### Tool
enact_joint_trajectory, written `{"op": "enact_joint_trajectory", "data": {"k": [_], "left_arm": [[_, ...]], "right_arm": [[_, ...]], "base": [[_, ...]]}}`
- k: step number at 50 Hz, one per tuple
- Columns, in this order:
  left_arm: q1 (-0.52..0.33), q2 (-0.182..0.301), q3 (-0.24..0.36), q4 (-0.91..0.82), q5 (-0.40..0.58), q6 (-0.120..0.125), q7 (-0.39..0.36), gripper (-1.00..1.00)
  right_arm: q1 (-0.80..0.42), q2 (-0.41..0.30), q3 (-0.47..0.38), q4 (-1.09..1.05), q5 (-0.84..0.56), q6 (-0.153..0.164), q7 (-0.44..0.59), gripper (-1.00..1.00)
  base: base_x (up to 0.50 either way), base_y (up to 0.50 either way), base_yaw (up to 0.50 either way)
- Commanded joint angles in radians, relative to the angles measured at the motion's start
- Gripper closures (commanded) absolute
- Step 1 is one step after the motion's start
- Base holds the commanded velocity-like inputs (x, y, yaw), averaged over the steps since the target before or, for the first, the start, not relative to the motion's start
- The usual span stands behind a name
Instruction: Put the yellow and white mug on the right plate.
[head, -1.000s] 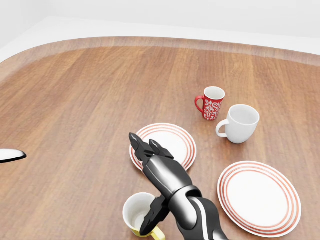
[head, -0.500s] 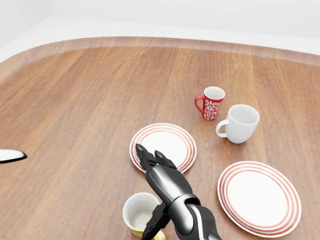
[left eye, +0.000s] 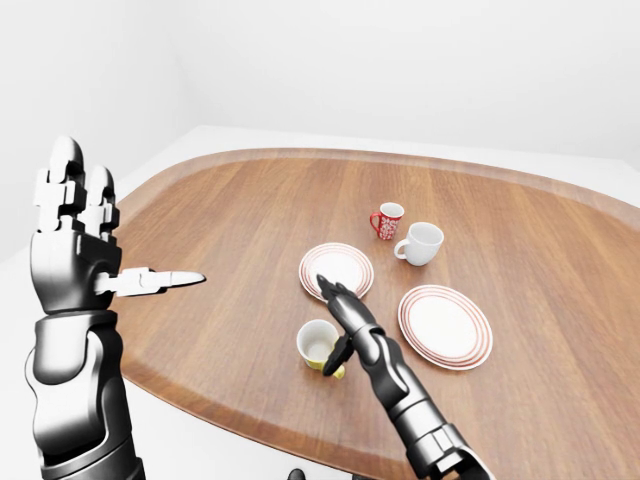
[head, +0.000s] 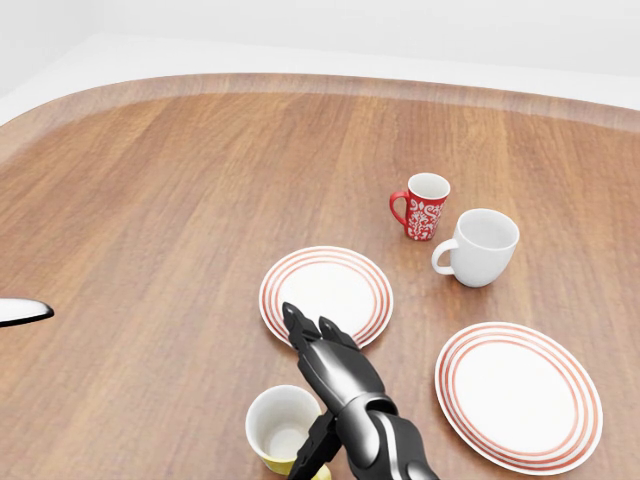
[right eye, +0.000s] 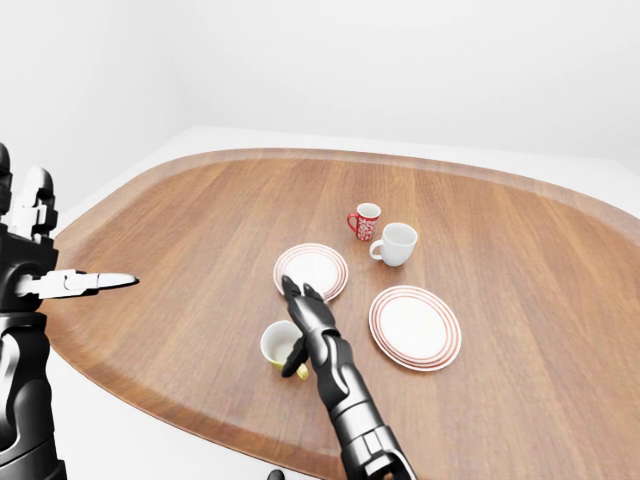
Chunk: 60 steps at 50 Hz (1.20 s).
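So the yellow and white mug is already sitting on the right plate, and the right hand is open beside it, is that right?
Not quite. The yellow and white mug stands on the bare wooden table, not on the right plate, which holds nothing; the head view shows this. The rest holds: the right hand is open beside the mug.

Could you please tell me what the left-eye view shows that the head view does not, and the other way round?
Only the left-eye view shows the raised left hand, fingers open, clear of the table. The head view adds nothing of its own; it shows the red patterned mug larger. Both show the right hand beside the yellow and white mug, the white mug, the left plate and the empty right plate.
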Motion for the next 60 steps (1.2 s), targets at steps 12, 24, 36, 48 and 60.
{"op": "enact_joint_trajectory", "data": {"k": [12, 24, 36, 48, 60], "left_arm": [[0.001, 0.0, 0.001, -0.001, -0.001, 0.0, -0.001, -1.0], [0.001, 0.0, 0.002, 0.002, -0.001, 0.0, -0.002, -1.0], [0.001, -0.001, -0.002, 0.002, 0.001, 0.0, -0.002, -1.0], [0.0, 0.0, 0.001, -0.002, 0.0, 0.0, -0.002, -1.0], [0.001, -0.002, -0.002, -0.003, 0.001, 0.0, -0.003, -1.0]], "right_arm": [[-0.064, 0.01, -0.011, 0.132, -0.004, 0.0, -0.046, -1.0], [-0.078, 0.016, -0.011, 0.159, -0.012, 0.0, -0.057, -1.0], [-0.092, 0.022, -0.009, 0.217, -0.024, 0.0, -0.088, -1.0], [-0.093, 0.033, -0.005, 0.245, -0.031, 0.0, -0.106, -1.0], [-0.104, 0.05, 0.0, 0.269, -0.033, 0.0, -0.116, -1.0]], "base": [[0.0, 0.0, 0.0], [0.0, 0.0, 0.0], [0.0, 0.0, 0.0], [0.0, 0.0, 0.0], [0.0, 0.0, 0.0]]}}
